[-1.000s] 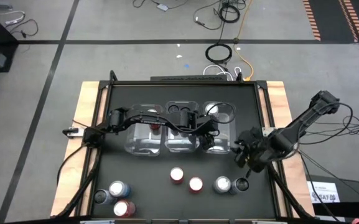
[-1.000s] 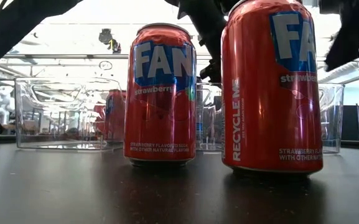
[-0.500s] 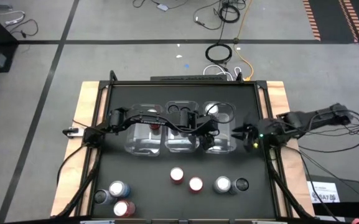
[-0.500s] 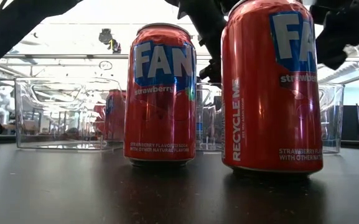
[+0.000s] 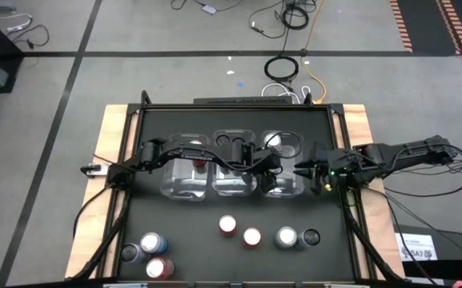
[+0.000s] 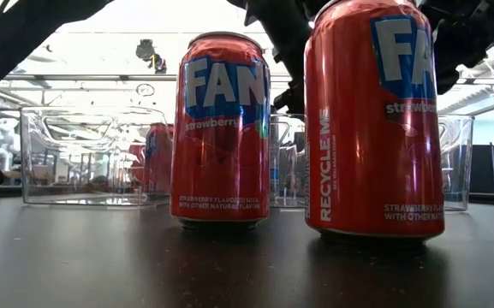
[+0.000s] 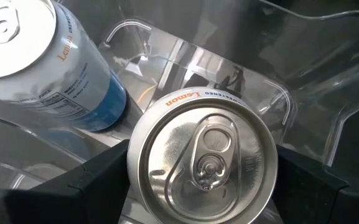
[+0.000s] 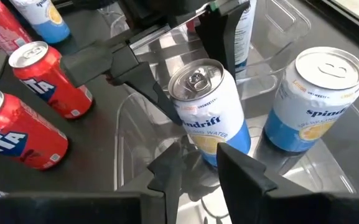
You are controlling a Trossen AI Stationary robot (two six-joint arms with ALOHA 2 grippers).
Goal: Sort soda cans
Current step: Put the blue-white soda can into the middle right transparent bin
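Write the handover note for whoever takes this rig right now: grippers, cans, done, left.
Left gripper: over the right-hand clear bin, fingers on either side of a silver-blue can, not yet let go.
Right gripper: empty, beside that same bin, fingers close together.
Done: another silver-blue can stands in the right bin; dark cans in the middle bin; a red can in the left bin.
Left: seven cans at the table's front. Two red, one silver-blue and one dark on the right; three more at front left.
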